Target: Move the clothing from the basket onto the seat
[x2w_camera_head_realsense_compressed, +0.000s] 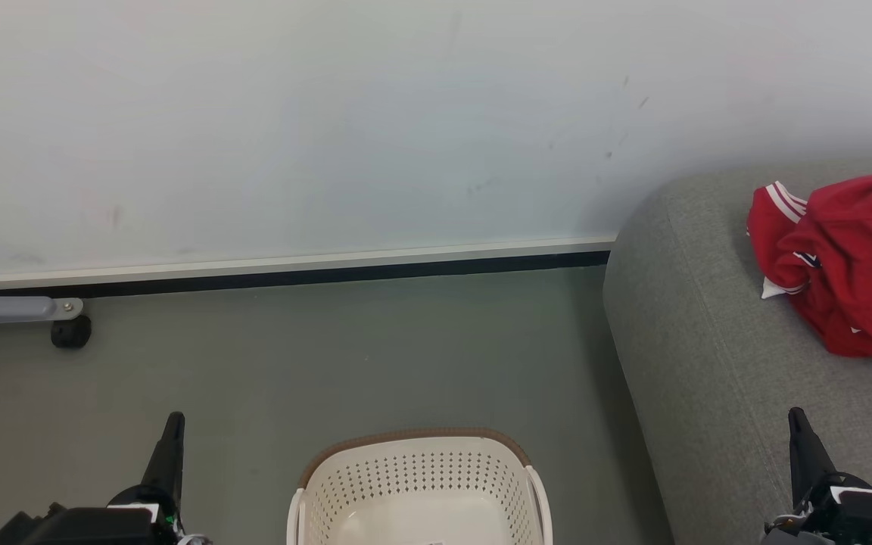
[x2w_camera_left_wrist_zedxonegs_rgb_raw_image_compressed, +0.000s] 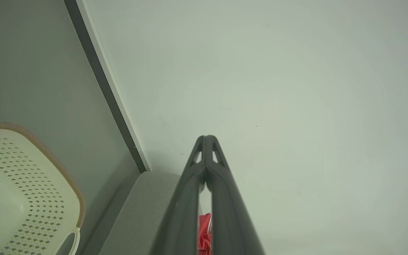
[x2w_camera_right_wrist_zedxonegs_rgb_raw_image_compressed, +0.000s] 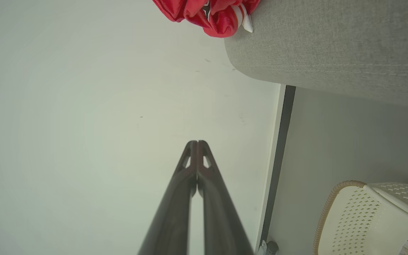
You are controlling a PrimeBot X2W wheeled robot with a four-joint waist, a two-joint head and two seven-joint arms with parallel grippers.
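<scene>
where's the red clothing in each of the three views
Head view: clothing at the right edge, lying on the sofa.
Left wrist view: red sliver at the bottom edge, centre.
Right wrist view: clothing at the top edge, centre, on the sofa's end.
Shared landmark: the basket, bottom centre, lower left, lower right respectively.

Head looks down; 3 views share basket point(x2w_camera_head_realsense_compressed: 413, 436).
</scene>
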